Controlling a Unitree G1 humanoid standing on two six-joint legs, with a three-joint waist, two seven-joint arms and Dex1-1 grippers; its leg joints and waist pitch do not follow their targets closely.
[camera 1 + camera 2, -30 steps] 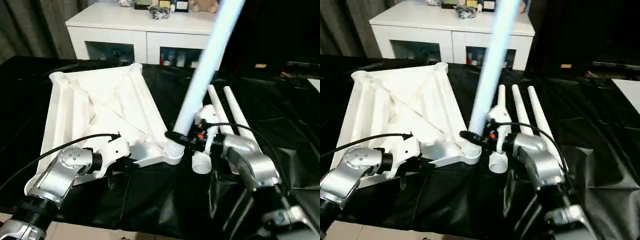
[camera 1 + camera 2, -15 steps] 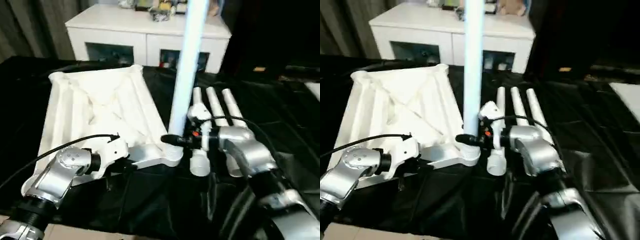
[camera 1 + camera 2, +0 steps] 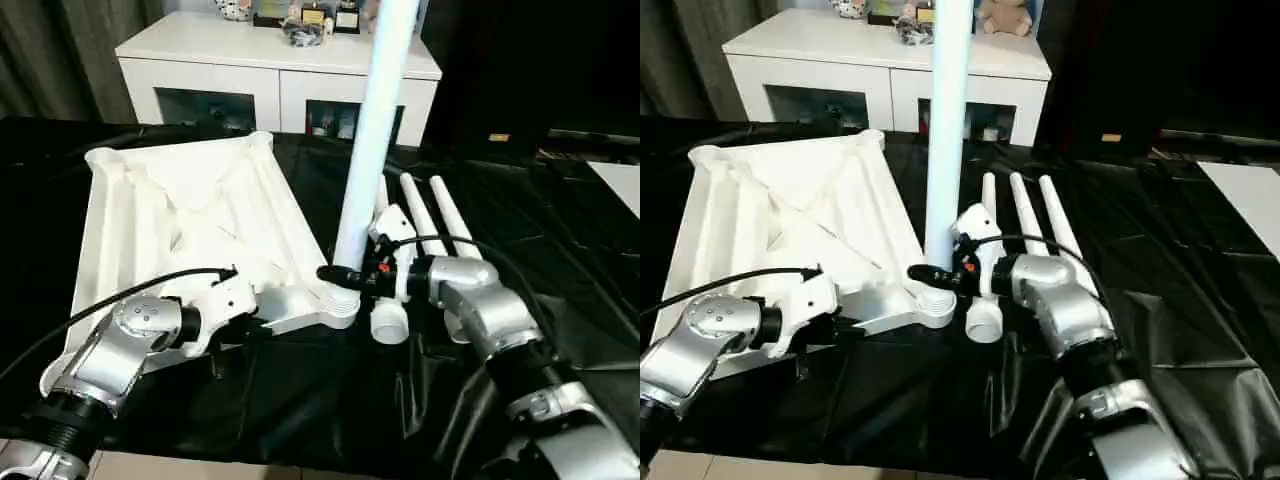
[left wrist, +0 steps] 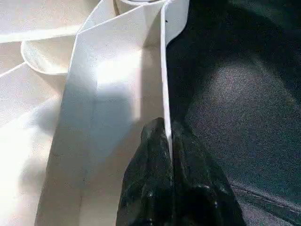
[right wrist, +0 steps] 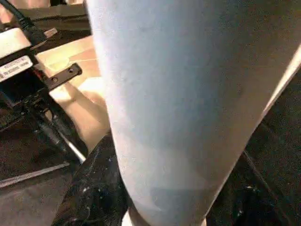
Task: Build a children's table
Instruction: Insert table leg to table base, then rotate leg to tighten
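The white tabletop [image 3: 190, 215] lies ribbed side up on the black-covered surface. My left gripper [image 4: 167, 136] is shut on the thin rim wall of the tabletop near its front right corner. In that corner's round socket [image 3: 340, 305] stands one long white leg [image 3: 375, 130], close to upright and running out of the top of the picture. My right gripper [image 3: 335, 277] is shut on this leg just above the socket, with a black finger [image 5: 94, 188] on either side of the tube. Three more legs [image 3: 440, 215] lie side by side just right of the socket.
A white glass-doored cabinet [image 3: 270, 70] with small objects on top stands behind the work surface. The black sheet [image 3: 560, 260] wrinkles on the right. The open wide end of one lying leg [image 3: 388, 322] sits right beside my right gripper.
The held leg has swung from a lean toward the right to nearly upright over the corner socket, and my right forearm has turned with it. My left gripper keeps its grip on the rim.
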